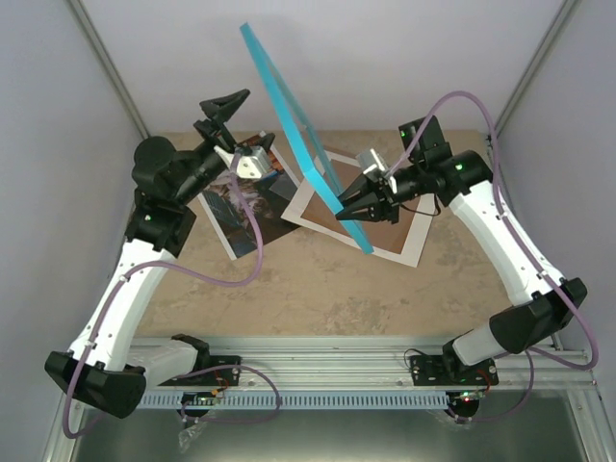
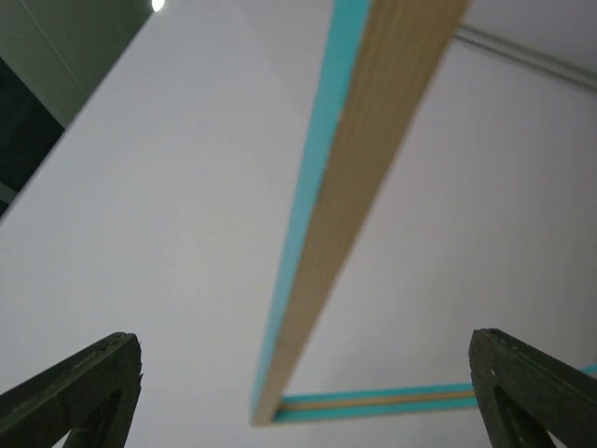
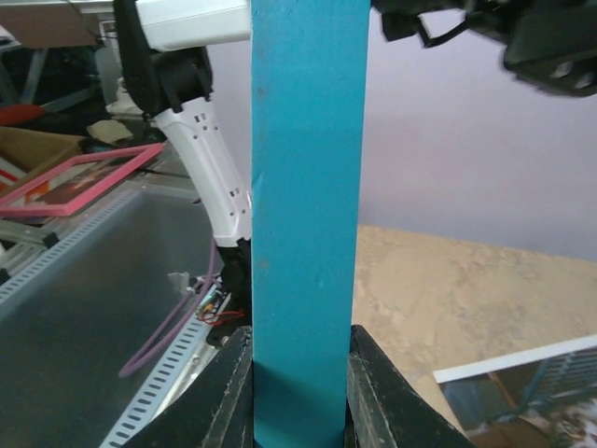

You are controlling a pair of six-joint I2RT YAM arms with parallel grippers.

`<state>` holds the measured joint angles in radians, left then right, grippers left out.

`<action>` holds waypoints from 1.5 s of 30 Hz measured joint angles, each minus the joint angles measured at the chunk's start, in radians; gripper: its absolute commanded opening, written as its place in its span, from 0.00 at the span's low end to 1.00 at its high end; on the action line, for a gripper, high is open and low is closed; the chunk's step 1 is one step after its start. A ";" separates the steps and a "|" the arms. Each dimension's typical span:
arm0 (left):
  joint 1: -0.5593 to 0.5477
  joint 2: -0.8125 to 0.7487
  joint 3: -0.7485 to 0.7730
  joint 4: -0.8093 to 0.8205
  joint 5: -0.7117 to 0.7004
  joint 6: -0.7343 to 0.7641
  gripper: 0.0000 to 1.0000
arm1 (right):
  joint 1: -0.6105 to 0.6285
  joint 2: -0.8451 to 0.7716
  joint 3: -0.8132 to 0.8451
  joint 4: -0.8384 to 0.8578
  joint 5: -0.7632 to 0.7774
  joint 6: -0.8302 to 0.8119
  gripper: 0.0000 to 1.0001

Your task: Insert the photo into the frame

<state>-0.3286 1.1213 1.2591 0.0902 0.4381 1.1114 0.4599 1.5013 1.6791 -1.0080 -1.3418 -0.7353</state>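
The frame (image 1: 298,120) has a turquoise front and a wood edge. It stands tilted in the air over the table's back half. My right gripper (image 1: 343,208) is shut on its lower part; in the right wrist view both fingers (image 3: 224,392) press the turquoise bar (image 3: 303,187). My left gripper (image 1: 223,114) is open and empty, raised to the left of the frame and not touching it. Its wrist view shows the frame's wood edge (image 2: 373,168) between the wide-apart fingers (image 2: 103,383). The photo (image 1: 239,214) lies flat on the table under the left wrist, partly hidden by it.
A white mat board (image 1: 412,241) lies on the table under the right gripper, with brown board (image 1: 385,219) showing in its cut-out. Pale walls close the back and sides. A metal rail (image 1: 318,371) with the arm bases runs along the near edge.
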 measured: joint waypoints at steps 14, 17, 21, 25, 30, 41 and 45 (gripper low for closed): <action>-0.024 0.026 0.060 -0.103 -0.016 0.404 0.60 | 0.080 0.023 0.011 -0.178 0.014 -0.126 0.00; -0.040 0.026 0.061 -0.123 -0.024 0.452 0.50 | 0.082 0.031 0.011 -0.213 0.014 -0.151 0.01; -0.074 0.021 0.061 -0.158 -0.048 0.503 0.23 | 0.082 0.032 0.019 -0.252 0.013 -0.177 0.00; -0.097 0.007 0.064 -0.189 -0.071 0.489 0.05 | 0.084 0.032 0.025 -0.272 0.033 -0.211 0.01; -0.104 -0.021 0.064 -0.219 -0.094 0.497 0.00 | 0.089 0.033 0.026 -0.271 0.028 -0.232 0.17; -0.111 -0.035 0.060 -0.347 -0.185 0.415 0.00 | -0.072 -0.111 -0.028 0.224 0.054 0.208 0.98; -0.112 -0.034 0.061 -0.405 -0.215 0.328 0.00 | -0.189 -0.180 -0.061 0.534 0.074 0.468 0.98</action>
<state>-0.4404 1.0874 1.3201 -0.3145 0.2234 1.4395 0.2707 1.3216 1.6176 -0.4740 -1.2682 -0.2676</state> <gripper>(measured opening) 0.234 0.976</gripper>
